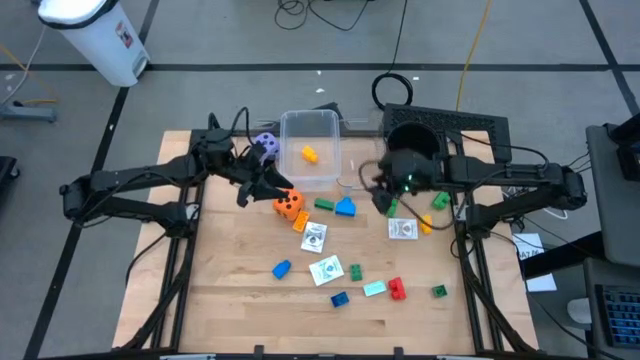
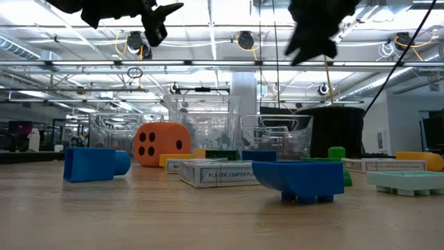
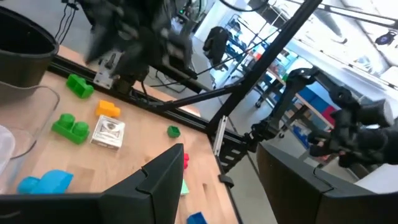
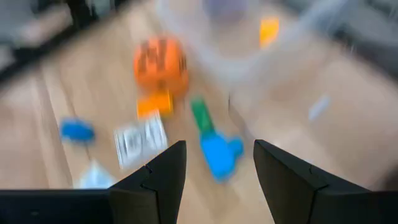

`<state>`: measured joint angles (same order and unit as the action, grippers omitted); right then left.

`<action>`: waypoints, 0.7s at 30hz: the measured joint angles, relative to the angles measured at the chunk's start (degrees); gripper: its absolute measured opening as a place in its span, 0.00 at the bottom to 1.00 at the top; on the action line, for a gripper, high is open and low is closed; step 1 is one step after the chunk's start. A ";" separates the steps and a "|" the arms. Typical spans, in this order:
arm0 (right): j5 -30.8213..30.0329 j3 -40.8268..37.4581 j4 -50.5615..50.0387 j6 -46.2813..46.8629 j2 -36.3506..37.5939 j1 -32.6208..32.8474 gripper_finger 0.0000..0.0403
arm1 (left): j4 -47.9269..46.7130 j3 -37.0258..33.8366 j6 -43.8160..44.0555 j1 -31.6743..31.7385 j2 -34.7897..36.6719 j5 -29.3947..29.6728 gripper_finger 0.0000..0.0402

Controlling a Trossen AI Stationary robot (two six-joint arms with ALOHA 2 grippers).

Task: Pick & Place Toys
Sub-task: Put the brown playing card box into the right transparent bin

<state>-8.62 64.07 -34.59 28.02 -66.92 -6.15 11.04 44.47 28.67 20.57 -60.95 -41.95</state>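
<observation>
High view: one yellow plastic block lies in the clear plastic tub; the orange dotted die sits just beside it, most toys scattered nearby. Right gripper seems open and empty; the left gripper is part open and empty too.

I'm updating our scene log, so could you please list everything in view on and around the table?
Clear plastic tub: one, table's far middle, a yellow block inside.
Black round pot: one, right of tub.
Orange dotted die: one, before the tub.
Purple dotted die: one, left of tub.
Small plastic blocks: many, mixed colours, scattered mid-table, including a blue block.
White printed cards: several, e.g..
White bin: one, on floor.
Left pincer: above orange die.
Right pincer: open, over blue block.
</observation>
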 joint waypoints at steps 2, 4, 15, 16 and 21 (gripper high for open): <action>-0.10 0.00 -6.51 -0.27 -0.40 2.64 0.45 | 1.00 0.00 0.07 -0.08 0.00 0.24 0.52; -0.17 0.02 -13.28 -1.50 -1.27 5.66 0.45 | 2.27 0.02 0.13 -0.08 0.00 1.36 0.52; -0.14 -4.01 -25.18 -2.35 -4.50 14.97 0.45 | 4.13 0.04 -1.68 0.03 -0.07 6.28 0.52; -0.03 -4.73 -25.19 -1.09 -4.50 14.57 0.45 | 4.10 0.04 -1.64 0.03 -0.07 6.25 0.52; 6.24 -7.84 -25.21 3.77 -4.48 11.80 0.49 | 3.66 0.04 -1.53 0.03 -0.07 5.55 0.52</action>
<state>-2.38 56.23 -59.80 31.79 -71.40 5.65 14.70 44.51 27.14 20.60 -61.01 -36.40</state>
